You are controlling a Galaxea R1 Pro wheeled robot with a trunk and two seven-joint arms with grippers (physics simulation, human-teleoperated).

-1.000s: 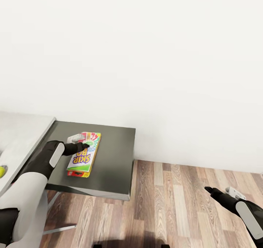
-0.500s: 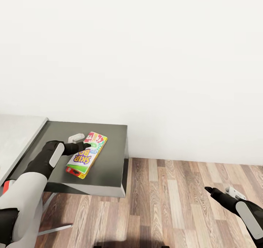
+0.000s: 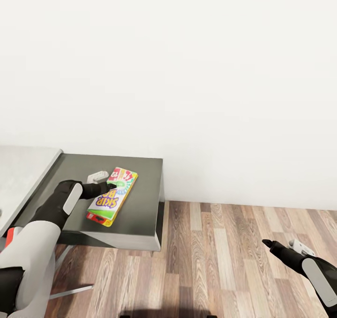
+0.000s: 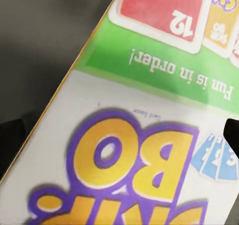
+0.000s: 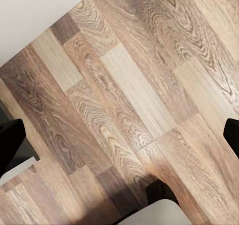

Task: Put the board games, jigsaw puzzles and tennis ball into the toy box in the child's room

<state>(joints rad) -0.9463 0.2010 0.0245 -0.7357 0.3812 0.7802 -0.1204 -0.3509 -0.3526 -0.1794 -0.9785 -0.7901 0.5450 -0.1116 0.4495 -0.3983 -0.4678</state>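
Left gripper [image 3: 106,187] sits right over the far end of the Skip-Bo board game [image 3: 112,196], fingertips at the box's green band. From the head view, whether the jaws have actually closed on the box cannot be told. In the left wrist view the printed cover [image 4: 129,135] fills the frame at very close range, with dark finger edges showing at both sides, so the jaws look spread wide around it.

What has changed? Over the last second the whole picture has slid a little, so the camera has moved: the dark grey-topped cabinet [image 3: 140,201] now sits slightly further left and the pale grey table [image 3: 23,168] is still plainly in frame. The box has also turned slightly beneath the fingers, so it is probably being nudged or lifted.

Right gripper [image 3: 281,248] hangs low over the wood-plank floor [image 3: 224,262], jaws apart and empty.

For the task, this game is on the cabinet, not in the toy box, so it needs a firm grasp and a carry.
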